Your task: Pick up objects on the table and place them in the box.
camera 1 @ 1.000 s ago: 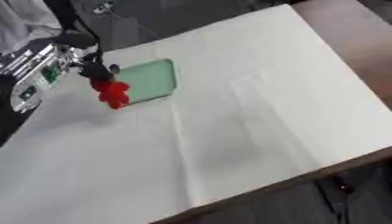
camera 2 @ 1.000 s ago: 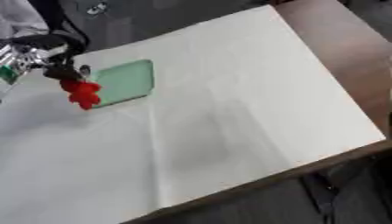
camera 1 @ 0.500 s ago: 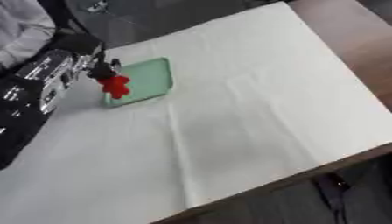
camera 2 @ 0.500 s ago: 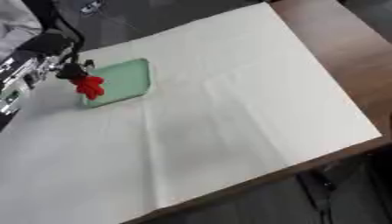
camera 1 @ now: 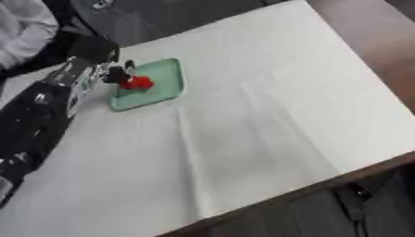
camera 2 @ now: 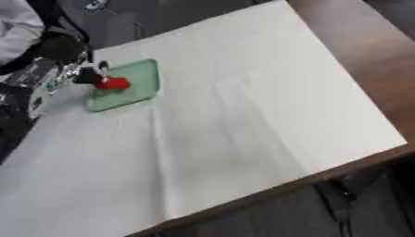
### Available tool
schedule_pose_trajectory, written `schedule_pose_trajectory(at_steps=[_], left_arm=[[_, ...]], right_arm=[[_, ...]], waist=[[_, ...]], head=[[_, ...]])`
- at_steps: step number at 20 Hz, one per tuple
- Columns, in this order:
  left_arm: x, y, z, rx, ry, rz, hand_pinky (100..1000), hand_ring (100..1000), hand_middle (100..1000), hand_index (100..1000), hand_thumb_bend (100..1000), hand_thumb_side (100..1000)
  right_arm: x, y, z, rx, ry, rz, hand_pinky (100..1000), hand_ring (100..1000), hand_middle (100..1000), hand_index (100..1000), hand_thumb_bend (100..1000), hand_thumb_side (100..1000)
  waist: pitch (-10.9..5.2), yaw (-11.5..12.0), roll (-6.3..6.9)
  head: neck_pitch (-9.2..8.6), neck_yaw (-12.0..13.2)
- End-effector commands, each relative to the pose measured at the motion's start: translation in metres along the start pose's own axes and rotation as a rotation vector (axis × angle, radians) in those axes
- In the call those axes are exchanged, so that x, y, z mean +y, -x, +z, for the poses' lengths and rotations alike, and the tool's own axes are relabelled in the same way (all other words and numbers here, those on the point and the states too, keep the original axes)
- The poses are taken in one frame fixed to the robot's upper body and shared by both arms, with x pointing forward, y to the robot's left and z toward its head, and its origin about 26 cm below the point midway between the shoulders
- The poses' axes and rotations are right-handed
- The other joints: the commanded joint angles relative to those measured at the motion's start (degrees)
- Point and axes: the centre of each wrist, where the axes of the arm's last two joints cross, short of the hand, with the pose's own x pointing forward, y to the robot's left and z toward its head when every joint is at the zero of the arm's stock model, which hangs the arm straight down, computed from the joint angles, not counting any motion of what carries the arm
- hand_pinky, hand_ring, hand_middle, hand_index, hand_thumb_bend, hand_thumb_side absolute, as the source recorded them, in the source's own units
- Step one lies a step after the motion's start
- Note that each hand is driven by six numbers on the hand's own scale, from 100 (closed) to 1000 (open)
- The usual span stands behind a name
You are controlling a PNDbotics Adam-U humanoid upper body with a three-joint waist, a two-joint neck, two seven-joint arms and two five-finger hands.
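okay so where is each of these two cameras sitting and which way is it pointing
Left eye view: in the head, looking down at the white-covered table; left hand holding a small red object over the shallow green tray.
Right eye view: beside it, same downward look, everything shifted left.
Both share hand, object and tray.

Matt creased cloth (camera 1: 243,120), wooden table (camera 1: 365,28)
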Motion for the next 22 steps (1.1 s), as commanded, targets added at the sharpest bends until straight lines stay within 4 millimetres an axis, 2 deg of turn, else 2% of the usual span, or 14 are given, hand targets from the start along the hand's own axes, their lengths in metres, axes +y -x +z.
schedule_pose_trajectory(at_steps=[1, 2, 3, 7, 8, 9, 10, 11, 14, 17, 18, 19, 21, 22], left_arm=[[0.019, 0.01, -0.004, 0.005, 0.019, 0.001, 872, 896, 952, 913, 479, 1000], [0.021, 0.009, -0.003, 0.0, 0.011, 0.009, 931, 952, 997, 942, 503, 1000], [0.024, 0.009, -0.003, -0.004, -0.001, 0.02, 919, 948, 1000, 946, 500, 1000], [0.046, 0.014, 0.011, -0.009, -0.124, 0.196, 754, 855, 943, 947, 469, 1000], [0.057, 0.016, 0.019, -0.02, -0.183, 0.261, 680, 812, 912, 939, 472, 1000], [0.069, 0.018, 0.031, -0.034, -0.249, 0.331, 680, 812, 912, 939, 472, 1000], [0.081, 0.019, 0.044, -0.053, -0.314, 0.392, 593, 757, 874, 926, 474, 985], [0.092, 0.021, 0.059, -0.071, -0.37, 0.447, 603, 764, 879, 928, 475, 991], [0.12, 0.02, 0.114, -0.133, -0.552, 0.629, 432, 624, 778, 874, 506, 836], [0.14, 0.013, 0.167, -0.202, -0.774, 0.816, 375, 570, 731, 841, 515, 766], [0.143, 0.012, 0.178, -0.225, -0.87, 0.88, 324, 500, 650, 776, 511, 689], [0.144, 0.011, 0.183, -0.257, -0.974, 0.951, 331, 513, 665, 788, 514, 696], [0.144, 0.009, 0.186, -0.329, -1.17, 1.083, 313, 454, 602, 715, 504, 632], [0.146, 0.008, 0.187, -0.376, -1.274, 1.142, 339, 413, 552, 621, 518, 590]], right_arm=[[0.001, -0.006, -0.008, -0.035, -0.013, -0.005, 180, 1000, 289, 657, 100, 556], [0.001, -0.006, -0.008, -0.036, -0.012, -0.004, 180, 1000, 290, 657, 100, 555], [0.001, -0.006, -0.008, -0.036, -0.012, -0.003, 180, 1000, 289, 657, 100, 556], [-0.002, -0.006, -0.006, -0.028, -0.014, 0.015, 180, 1000, 286, 657, 100, 559], [-0.003, -0.006, -0.005, -0.025, -0.014, 0.021, 180, 1000, 285, 657, 100, 559], [-0.005, -0.007, -0.004, -0.023, -0.014, 0.028, 180, 1000, 285, 657, 100, 559], [-0.006, -0.007, -0.004, -0.021, -0.015, 0.036, 180, 1000, 285, 657, 100, 558], [-0.007, -0.007, -0.003, -0.02, -0.015, 0.043, 180, 1000, 285, 657, 100, 558], [-0.011, -0.008, -0.001, -0.019, -0.026, 0.065, 180, 1000, 290, 655, 100, 550], [-0.014, -0.008, 0.003, -0.043, -0.058, 0.076, 178, 1000, 294, 637, 100, 533], [-0.015, -0.008, 0.005, -0.06, -0.072, 0.074, 170, 1000, 304, 621, 100, 511], [-0.016, -0.008, 0.007, -0.079, -0.086, 0.069, 172, 1000, 302, 622, 100, 516], [-0.018, -0.008, 0.01, -0.114, -0.106, 0.05, 162, 1000, 310, 610, 100, 504], [-0.018, -0.008, 0.011, -0.13, -0.116, 0.039, 153, 1000, 313, 606, 100, 494]], waist=[[-0.67, 0.1, -0.36], [-0.69, 0.2, -0.37], [-0.7, 0.2, -0.36], [-0.81, 1.1, -0.29], [-0.87, 1.4, -0.27], [-0.89, 1.7, -0.23], [-0.95, 2.0, -0.22], [-0.99, 2.3, -0.2], [-1.25, 3.8, -0.51], [-1.4, 5.2, -1.02], [-1.47, 5.7, -1.27], [-1.51, 6.1, -1.46], [-1.61, 6.9, -1.83], [-1.65, 7.3, -2.0]], head=[[-0.08, 0.2], [-0.08, 0.1], [-0.08, 0.0], [-0.08, -1.6], [-0.08, -2.5], [-0.08, -3.4], [-0.08, -4.3], [-0.08, -5.1], [-0.08, -7.3], [-0.08, -8.6], [-0.08, -9.1], [-0.08, -9.4], [-0.08, -9.7], [-0.08, -9.7]])
